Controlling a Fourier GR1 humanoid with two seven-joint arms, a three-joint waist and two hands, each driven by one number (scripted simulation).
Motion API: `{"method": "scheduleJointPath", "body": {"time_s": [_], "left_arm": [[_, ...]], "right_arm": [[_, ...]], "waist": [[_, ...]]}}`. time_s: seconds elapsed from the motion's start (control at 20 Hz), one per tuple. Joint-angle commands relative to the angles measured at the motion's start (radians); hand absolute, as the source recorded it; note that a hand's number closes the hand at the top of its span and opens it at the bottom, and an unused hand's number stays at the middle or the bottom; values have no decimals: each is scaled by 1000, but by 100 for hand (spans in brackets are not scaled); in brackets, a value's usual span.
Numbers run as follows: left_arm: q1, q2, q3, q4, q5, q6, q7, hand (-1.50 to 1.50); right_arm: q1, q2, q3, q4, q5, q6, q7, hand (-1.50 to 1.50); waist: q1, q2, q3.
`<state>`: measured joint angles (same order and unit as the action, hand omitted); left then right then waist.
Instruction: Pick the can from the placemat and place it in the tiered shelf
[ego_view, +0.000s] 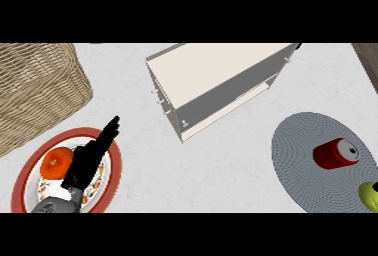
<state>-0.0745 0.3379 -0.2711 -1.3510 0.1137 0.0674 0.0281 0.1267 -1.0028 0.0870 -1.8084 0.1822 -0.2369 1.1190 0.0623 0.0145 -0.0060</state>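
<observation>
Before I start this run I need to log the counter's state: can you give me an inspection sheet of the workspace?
Surface: pale speckled counter, dark strip at far right edge.
Job's things: red can standing upright on the round grey placemat; white tiered shelf at centre back, apart from both.
Clutter: wicker basket at left; red-rimmed plate holding an orange; green fruit at the placemat's edge, partly cut off.
Hands: left hand open, fingers straight, over the plate; right hand not in view.
Cables: nothing seen.
Surroundings: nothing seen beyond the counter.
</observation>
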Motion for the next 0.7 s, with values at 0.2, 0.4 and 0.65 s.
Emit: {"method": "scheduleJointPath", "body": {"time_s": [0.2, 0.4, 0.65], "left_arm": [[-6, -42, -7, 52, -23, 10, -32, 0], [-74, -46, -10, 7, -26, 19, 64, 0], [3, -12, 23, 12, -4, -15, 5, 0]], "right_arm": [[-333, 100, 153, 120, -16, 159, 317, -150], [-431, 215, 225, 275, 34, 137, 351, -150], [-503, 287, 244, 397, 58, 151, 356, -150]], "waist": [[-3, -1, 3], [9, 0, 4], [-15, -8, 5]]}}
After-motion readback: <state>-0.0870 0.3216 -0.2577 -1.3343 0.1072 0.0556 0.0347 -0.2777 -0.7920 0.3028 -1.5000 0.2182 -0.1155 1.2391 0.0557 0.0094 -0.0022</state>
